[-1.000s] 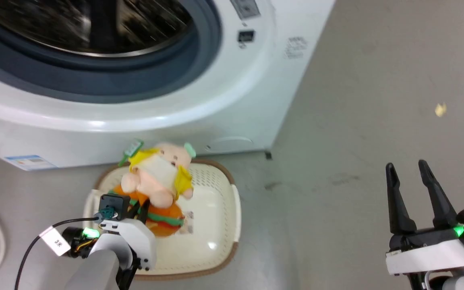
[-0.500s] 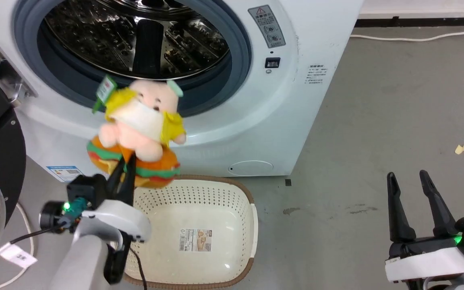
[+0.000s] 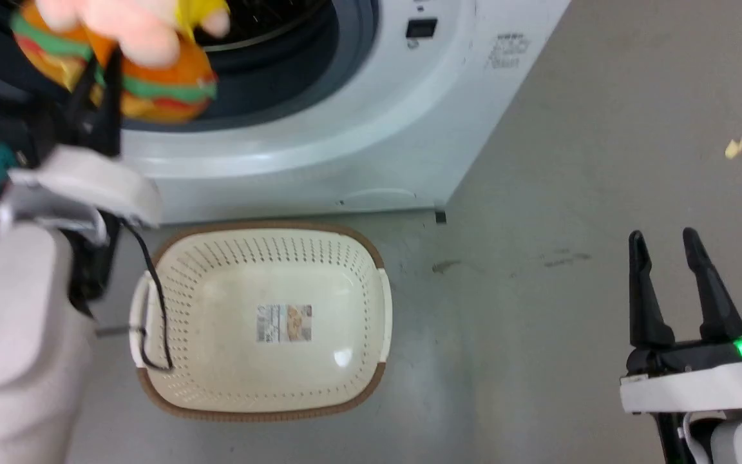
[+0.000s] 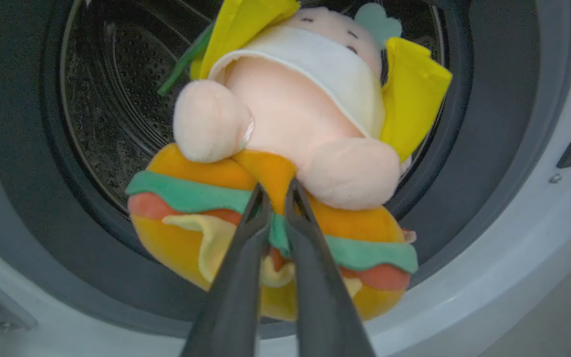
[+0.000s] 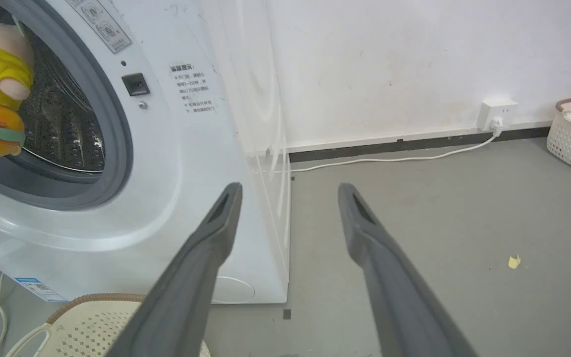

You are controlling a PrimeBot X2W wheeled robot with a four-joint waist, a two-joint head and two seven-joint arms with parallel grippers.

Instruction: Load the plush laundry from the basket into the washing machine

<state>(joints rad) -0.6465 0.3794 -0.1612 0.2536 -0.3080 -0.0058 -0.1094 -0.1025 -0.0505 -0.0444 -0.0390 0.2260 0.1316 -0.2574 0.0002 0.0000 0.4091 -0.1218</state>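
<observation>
Yellow scrap (image 3: 734,149) on grey floor (image 3: 603,193); white cable (image 5: 389,159) runs to wall socket (image 5: 497,108).

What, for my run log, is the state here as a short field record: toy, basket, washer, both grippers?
toy: held up at the washer's open mouth, off the floor
left gripper: shut on the toy's orange bun part
right gripper: open, holding nothing
basket: on the floor in front of the washer, no toy in it
washer: opening uncovered, steel drum visible
stage: toy out of the basket, not yet released
</observation>
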